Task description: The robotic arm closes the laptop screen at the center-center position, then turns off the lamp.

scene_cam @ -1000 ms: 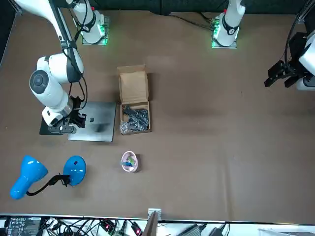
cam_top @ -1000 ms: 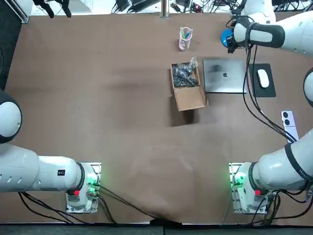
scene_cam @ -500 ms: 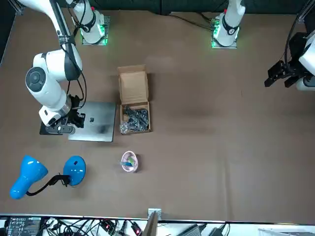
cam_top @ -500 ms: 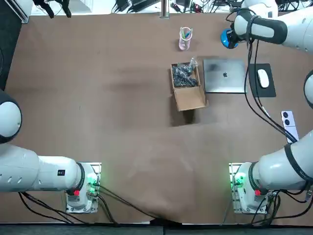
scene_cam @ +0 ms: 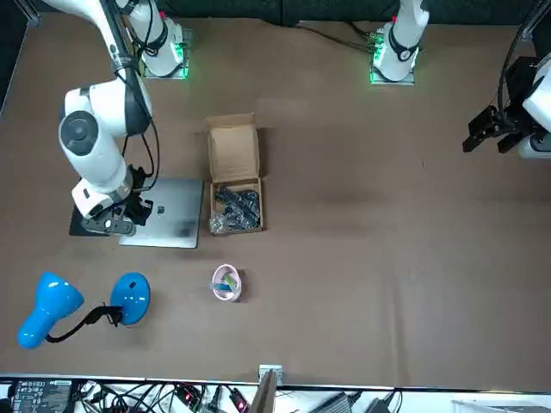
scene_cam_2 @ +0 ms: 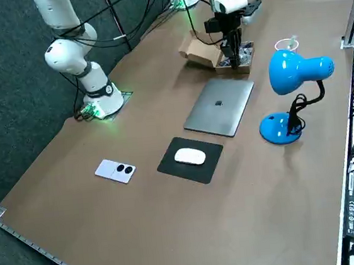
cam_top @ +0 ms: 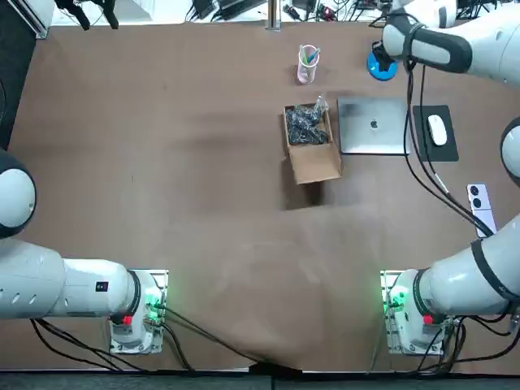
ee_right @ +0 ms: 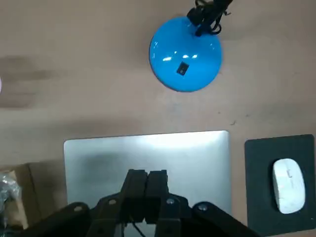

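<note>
Tabletop (cam_top: 203,162): right gripper (ee_right: 147,174) perhaps above laptop (ee_right: 98,158).

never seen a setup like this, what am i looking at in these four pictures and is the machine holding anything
Two white robot arms stand at a brown table; only the right arm is working. One picture looks straight down from overhead. One faces the robot from across the table. One looks down from a raised spot at its right side. One comes from a camera on the working arm's wrist.

On the table lie a closed silver laptop, a blue desk lamp, an open cardboard box with dark bits inside, a pink cup, a white mouse on a black pad, and a small white device.

The right gripper hangs above the laptop with its two fingers pressed together, holding nothing.
</note>
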`<control>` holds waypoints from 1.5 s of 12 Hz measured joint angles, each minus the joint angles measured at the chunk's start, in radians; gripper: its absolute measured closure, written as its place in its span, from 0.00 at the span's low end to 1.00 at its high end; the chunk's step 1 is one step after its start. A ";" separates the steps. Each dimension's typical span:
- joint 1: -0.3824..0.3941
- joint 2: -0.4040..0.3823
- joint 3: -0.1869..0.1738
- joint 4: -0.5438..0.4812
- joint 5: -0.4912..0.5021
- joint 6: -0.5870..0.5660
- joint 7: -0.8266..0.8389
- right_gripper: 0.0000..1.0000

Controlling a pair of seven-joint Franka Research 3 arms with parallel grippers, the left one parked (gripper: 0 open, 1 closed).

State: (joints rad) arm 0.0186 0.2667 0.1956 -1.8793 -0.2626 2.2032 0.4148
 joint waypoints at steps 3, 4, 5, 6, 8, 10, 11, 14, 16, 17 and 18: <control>0.031 0.009 0.000 0.020 -0.080 -0.013 0.086 0.98; 0.035 0.014 0.000 0.032 -0.092 -0.023 0.097 0.98; 0.041 0.029 0.000 0.059 -0.119 -0.035 0.127 0.98; 0.044 0.039 0.000 0.070 -0.138 -0.036 0.174 0.98; 0.056 0.054 0.000 0.084 -0.220 -0.036 0.293 0.98; 0.076 0.072 0.001 0.087 -0.307 -0.035 0.414 0.98; 0.085 0.080 0.001 0.088 -0.339 -0.028 0.464 0.98; 0.094 0.097 0.000 0.089 -0.432 0.020 0.562 0.98; 0.093 0.108 0.000 0.090 -0.503 0.051 0.619 0.98; 0.093 0.116 -0.001 0.090 -0.534 0.062 0.649 0.98; 0.093 0.124 -0.001 0.090 -0.558 0.069 0.672 0.98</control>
State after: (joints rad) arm 0.1112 0.3904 0.1950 -1.7894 -0.8211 2.2725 1.0867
